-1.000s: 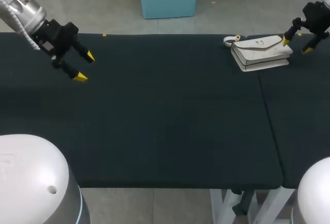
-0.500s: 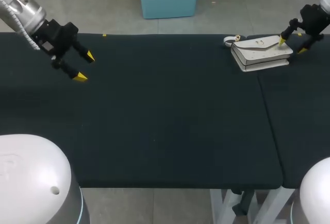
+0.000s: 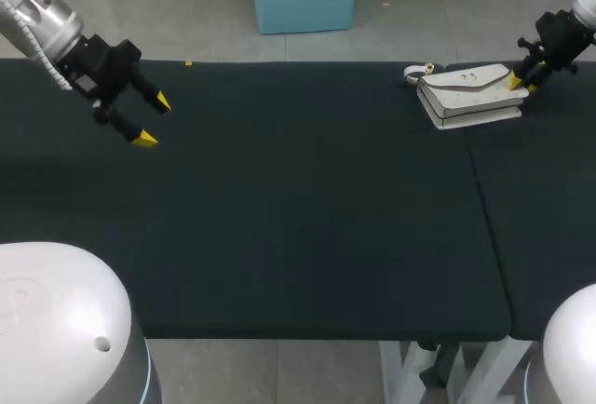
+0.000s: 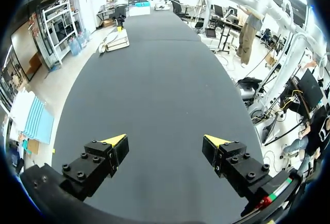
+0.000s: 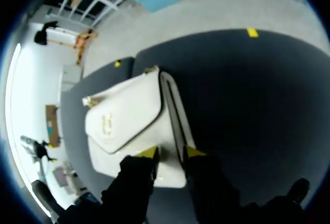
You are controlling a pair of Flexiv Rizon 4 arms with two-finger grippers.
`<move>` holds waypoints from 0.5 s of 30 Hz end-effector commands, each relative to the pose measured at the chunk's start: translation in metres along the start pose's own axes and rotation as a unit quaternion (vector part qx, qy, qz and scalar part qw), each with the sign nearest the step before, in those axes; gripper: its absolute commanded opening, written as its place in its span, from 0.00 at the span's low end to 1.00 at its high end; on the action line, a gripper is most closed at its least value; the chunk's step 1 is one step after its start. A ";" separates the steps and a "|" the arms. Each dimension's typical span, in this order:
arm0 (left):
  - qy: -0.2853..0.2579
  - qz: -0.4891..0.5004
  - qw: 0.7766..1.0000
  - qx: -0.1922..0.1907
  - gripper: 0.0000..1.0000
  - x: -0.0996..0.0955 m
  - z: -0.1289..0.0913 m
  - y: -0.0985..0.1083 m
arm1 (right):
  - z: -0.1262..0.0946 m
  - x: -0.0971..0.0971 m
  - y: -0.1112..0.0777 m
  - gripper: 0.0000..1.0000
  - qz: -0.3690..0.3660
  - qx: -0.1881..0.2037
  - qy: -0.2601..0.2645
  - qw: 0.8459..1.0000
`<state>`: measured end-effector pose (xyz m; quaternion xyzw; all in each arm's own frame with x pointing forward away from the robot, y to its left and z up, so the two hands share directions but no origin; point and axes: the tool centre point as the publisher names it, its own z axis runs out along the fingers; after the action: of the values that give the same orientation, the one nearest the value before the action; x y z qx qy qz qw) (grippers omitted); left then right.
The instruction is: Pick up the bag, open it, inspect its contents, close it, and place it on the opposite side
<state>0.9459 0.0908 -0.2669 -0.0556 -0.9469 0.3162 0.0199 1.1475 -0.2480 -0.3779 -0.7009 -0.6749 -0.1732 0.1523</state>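
Nearest me, the left gripper (image 3: 154,120) hangs over the upper left of the dark table (image 3: 298,227), its two yellow-tipped fingers spread wide with nothing between them; it has not stirred in the last second. Farther off, in the upper right, the white bag (image 3: 470,94) lies flat with its flap up, exactly where it was. The change is at its right end: the right gripper (image 3: 522,84), which stood wide around that end a moment ago, is drawing its fingers in to pinch the bag's end edge, one tip on the flap side and one on the other. I take that as the grasp still being made and the lift about to come; the bag is not yet off the table. From above, the arm covers the contact, so how deep the bite goes is hard to tell. The clasp is only a small glint, the strap (image 3: 414,74) at the left end is partly tucked behind, and the inside is shut from sight
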 end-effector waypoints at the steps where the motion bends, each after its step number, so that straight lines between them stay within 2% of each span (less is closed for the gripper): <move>1: 0.000 0.000 1.000 0.001 1.00 0.000 0.001 0.000 | 0.002 0.001 0.000 0.00 -0.001 0.043 0.014 0.999; 8: 0.000 0.000 1.000 0.001 1.00 0.000 0.001 0.000 | 0.005 0.017 -0.019 0.00 -0.001 0.034 0.028 0.999; 15: 0.000 0.000 1.000 0.001 1.00 0.000 0.001 0.000 | 0.007 0.047 -0.038 0.00 -0.006 0.014 0.041 0.999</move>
<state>0.9459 0.0909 -0.2667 -0.0555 -0.9469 0.3161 0.0200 1.1252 -0.2114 -0.3672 -0.6817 -0.6763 -0.1850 0.2088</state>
